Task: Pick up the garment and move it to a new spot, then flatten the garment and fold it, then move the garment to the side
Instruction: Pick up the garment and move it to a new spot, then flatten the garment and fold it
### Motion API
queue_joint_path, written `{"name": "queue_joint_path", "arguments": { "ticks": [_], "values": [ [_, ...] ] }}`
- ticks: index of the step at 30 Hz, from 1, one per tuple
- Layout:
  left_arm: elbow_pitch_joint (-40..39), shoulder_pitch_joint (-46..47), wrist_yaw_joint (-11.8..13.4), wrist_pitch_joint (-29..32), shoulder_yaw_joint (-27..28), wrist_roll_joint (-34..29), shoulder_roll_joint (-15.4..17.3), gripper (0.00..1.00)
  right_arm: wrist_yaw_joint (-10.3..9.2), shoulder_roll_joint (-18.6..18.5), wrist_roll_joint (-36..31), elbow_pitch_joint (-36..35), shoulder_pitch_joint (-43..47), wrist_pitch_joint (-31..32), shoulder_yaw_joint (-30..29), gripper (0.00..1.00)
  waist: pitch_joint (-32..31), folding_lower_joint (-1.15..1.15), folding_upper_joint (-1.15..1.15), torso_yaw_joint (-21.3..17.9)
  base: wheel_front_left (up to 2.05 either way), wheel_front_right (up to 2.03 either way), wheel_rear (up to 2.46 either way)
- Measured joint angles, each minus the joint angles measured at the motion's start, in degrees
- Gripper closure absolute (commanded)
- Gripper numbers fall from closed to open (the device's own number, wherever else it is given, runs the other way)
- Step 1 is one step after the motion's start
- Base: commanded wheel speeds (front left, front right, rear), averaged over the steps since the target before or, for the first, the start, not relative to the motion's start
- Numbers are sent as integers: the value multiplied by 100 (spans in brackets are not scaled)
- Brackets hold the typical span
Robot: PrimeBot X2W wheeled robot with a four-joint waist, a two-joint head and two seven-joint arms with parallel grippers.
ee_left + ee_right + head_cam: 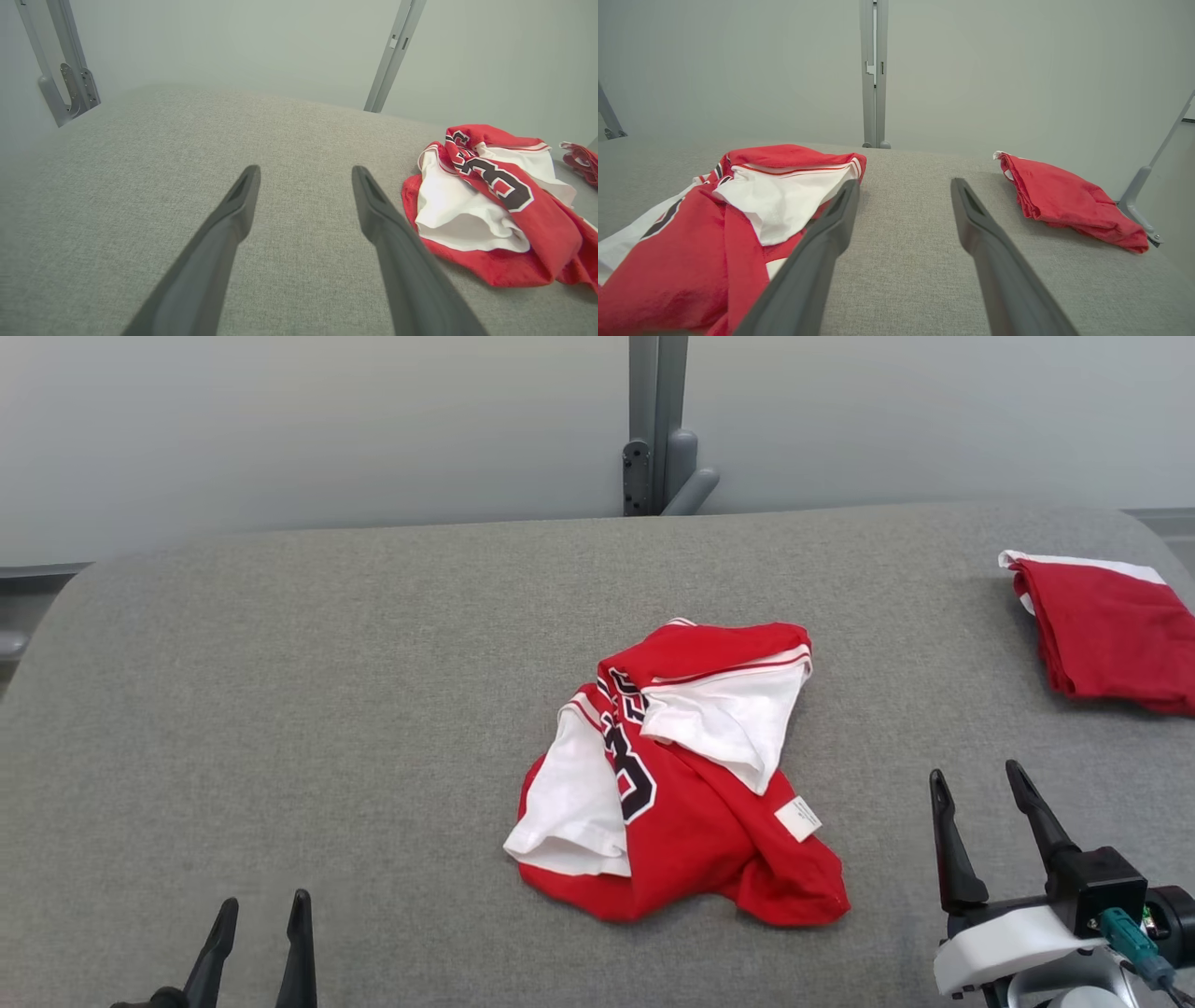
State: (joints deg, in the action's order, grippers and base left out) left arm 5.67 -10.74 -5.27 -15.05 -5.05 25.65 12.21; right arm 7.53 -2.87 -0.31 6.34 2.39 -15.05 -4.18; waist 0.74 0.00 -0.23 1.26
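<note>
A crumpled red and white garment [677,775] with black numbers lies in a heap at the middle of the grey padded table [327,709]. It also lies at the right of the left wrist view [490,210] and at the left of the right wrist view [714,224]. My left gripper [264,905] is open at the lower left, well apart from the heap, fingers empty [306,175]. My right gripper [977,779] is open at the lower right, just right of the garment, nothing between its fingers [903,186].
A second red garment, folded, [1106,630] lies at the table's far right edge [1069,200]. A grey post [658,425] and pale wall stand behind the table. Bare grey padding spreads across the left half.
</note>
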Motion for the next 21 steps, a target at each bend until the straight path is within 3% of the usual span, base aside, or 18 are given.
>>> {"name": "queue_joint_path", "arguments": {
  "ticks": [8,21],
  "values": [
    [11,-108,-204,0,296,-301,-277,0,0,2,13,102,35,0,23,0,-111,0,0,183,0,0,0],
    [-100,-90,-212,0,92,-302,-238,0,0,2,78,160,51,0,-4,0,-38,0,0,53,0,0,0]
  ]
}}
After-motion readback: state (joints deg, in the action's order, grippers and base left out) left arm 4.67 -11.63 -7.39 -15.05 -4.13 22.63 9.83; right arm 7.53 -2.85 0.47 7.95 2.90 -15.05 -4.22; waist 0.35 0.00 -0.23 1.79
